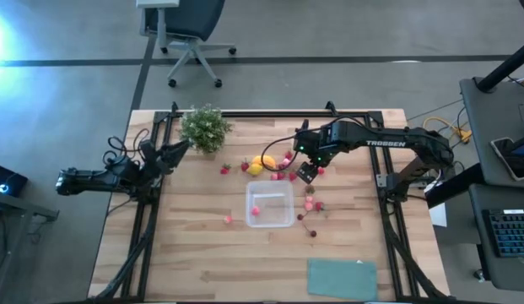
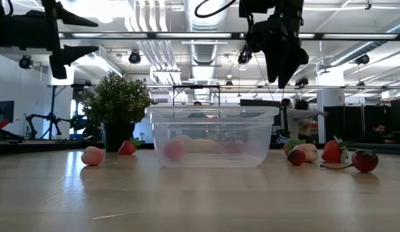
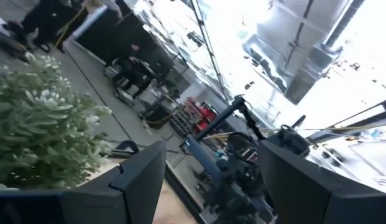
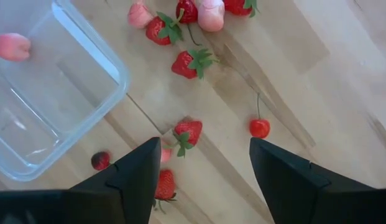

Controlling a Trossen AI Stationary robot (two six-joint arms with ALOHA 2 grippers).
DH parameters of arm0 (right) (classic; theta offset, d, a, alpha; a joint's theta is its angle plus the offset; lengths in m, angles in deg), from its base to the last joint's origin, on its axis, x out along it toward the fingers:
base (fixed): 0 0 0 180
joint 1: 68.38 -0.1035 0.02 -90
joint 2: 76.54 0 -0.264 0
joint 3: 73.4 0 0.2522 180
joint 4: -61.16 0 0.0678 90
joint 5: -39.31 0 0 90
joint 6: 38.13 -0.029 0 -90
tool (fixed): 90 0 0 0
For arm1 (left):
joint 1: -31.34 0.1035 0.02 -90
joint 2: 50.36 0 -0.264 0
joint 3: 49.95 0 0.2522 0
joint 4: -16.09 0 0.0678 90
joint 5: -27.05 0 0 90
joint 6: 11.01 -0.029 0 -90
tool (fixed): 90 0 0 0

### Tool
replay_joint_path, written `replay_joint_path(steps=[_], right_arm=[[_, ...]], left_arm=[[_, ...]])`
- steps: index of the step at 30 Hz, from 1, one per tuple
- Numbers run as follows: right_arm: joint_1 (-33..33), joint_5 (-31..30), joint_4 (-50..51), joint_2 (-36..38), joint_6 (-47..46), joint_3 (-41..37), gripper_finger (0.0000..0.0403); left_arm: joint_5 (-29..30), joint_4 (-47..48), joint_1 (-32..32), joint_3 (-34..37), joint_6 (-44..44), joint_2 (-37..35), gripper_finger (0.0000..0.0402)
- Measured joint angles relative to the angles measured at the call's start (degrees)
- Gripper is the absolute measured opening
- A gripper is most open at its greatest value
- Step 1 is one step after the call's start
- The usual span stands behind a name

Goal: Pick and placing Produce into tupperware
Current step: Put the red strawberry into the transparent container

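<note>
Clear plastic made up the tupperware [image 1: 270,205], which sat near the middle of the wooden surface [image 1: 202,253] with a single pink piece of produce [image 1: 256,211] lying inside it. The rest of the fruit was scattered on the boards around it. A yellow banana [image 1: 267,162] and a small lemon [image 1: 255,169] lay together just beyond the container's far rim, with red berries [image 1: 283,175] strewn beside them. More berries were clustered off the container's right side [image 1: 312,205], and one pink piece [image 1: 229,219] lay apart on its left.

The right tool [image 1: 305,172] was held above the surface just past the container's far right corner, and its fingers [image 4: 135,177] were spread wide with nothing between them. In the right wrist view, a strawberry [image 4: 188,132] and a cherry [image 4: 260,127] were seen on the wood below the gap, with the container's rounded corner [image 4: 115,78] off to one side. In the low view this tool [image 2: 279,58] was seen hanging well above the container's rim.

The left tool [image 1: 173,150] was moving at the left edge of the surface, close to the potted plant [image 1: 204,127], and its fingers [image 3: 140,174] were likewise parted and empty. A flat teal rectangle [image 1: 342,279] lay at the near edge, well apart from everything else.
</note>
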Motion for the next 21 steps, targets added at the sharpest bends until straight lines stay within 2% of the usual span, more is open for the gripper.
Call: replay_joint_path(steps=[6,13,17,21], right_arm=[[0.0,0.0,-0.5,0.0,1.1,0.0,0.0239],[0.0,0.0,-0.8,0.0,-0.8,0.0,0.0236],[-1.0,0.0,-8.1,0.0,2.8,0.0,0.0239],[-1.8,0.0,-20.7,0.0,7.5,0.1,0.0242]], left_arm=[[4.6,-0.6,0.0,-0.1,-5.9,-0.2,0.0242],[7.1,-5.6,0.0,-0.1,-6.0,0.0,0.0242],[6.6,-7.4,0.0,-0.1,-5.7,0.0,0.0242],[4.4,-7.3,0.0,-0.2,-5.4,0.1,0.0242]])
